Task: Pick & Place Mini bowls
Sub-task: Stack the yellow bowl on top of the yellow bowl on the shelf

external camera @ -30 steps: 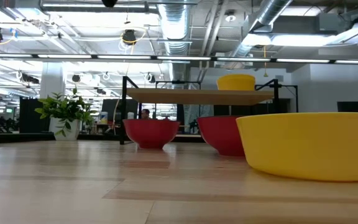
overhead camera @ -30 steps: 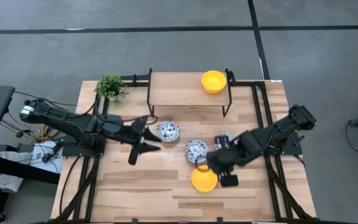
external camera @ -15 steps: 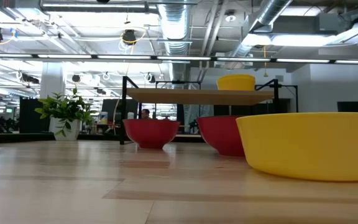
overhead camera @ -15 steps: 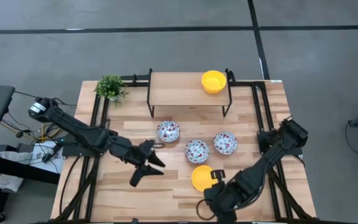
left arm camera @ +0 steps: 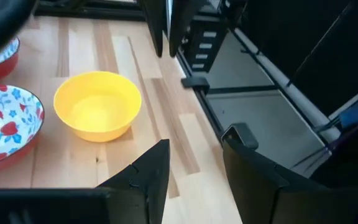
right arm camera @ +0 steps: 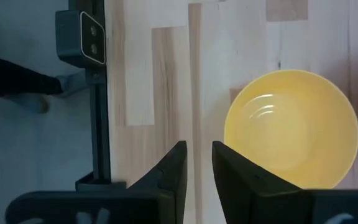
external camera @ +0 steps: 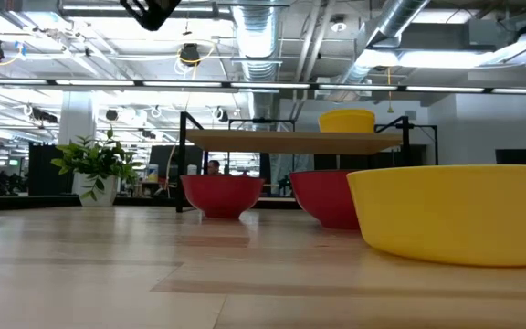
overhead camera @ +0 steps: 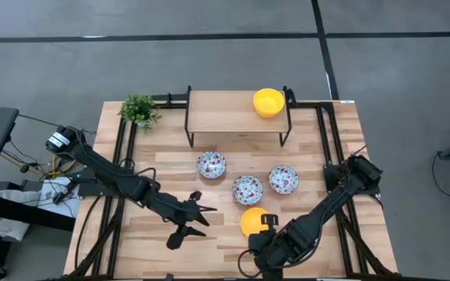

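A yellow mini bowl [overhead camera: 254,223] sits upright on the table near its front edge, also seen in the left wrist view [left arm camera: 98,106] and the right wrist view [right arm camera: 291,127]. Three floral mini bowls [overhead camera: 211,165] [overhead camera: 247,189] [overhead camera: 283,179] stand in a row behind it. Another yellow mini bowl [overhead camera: 268,101] rests on the raised shelf [overhead camera: 225,113]. My left gripper [overhead camera: 187,224] hovers open to the left of the front yellow bowl, with nothing between its fingers. My right gripper [overhead camera: 258,251] points down just in front of that bowl, its fingers [right arm camera: 174,171] a narrow gap apart and empty.
A small potted plant [overhead camera: 139,109] stands at the far left corner. The shelf's black legs [overhead camera: 188,129] rise behind the floral bowls. Black frame rails [overhead camera: 119,195] run along both table sides. Bare wood [overhead camera: 155,257] lies along the near left.
My left gripper has gone from beside the leftmost floral bowl toward the table's near edge and right, sinking. My right gripper has drawn back from over the bowls toward the near edge, uncovering the right floral bowl. No bowl has moved.
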Action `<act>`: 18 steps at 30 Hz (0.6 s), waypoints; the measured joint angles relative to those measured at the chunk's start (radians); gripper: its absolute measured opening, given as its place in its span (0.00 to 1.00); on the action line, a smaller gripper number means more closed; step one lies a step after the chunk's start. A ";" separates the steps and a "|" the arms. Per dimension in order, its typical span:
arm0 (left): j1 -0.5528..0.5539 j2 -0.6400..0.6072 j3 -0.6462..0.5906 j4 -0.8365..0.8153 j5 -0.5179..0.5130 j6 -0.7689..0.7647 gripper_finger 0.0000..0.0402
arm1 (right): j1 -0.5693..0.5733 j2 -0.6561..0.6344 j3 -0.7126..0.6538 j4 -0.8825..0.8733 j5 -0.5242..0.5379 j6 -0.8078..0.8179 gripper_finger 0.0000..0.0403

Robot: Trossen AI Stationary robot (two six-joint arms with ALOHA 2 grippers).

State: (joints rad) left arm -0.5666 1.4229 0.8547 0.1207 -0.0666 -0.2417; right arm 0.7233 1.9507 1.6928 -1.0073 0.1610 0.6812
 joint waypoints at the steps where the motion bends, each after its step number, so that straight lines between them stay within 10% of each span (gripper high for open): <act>1: -0.004 0.006 0.000 0.000 0.000 0.000 0.37 | 0.000 0.000 0.000 0.000 0.000 0.000 0.16; 18: -0.017 0.017 0.000 0.011 0.000 -0.002 0.37 | 0.003 0.002 0.000 0.071 0.112 0.001 0.16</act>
State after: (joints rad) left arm -0.5838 1.4403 0.8547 0.1322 -0.0666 -0.2432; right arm 0.7261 1.9522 1.6928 -0.9365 0.2728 0.6823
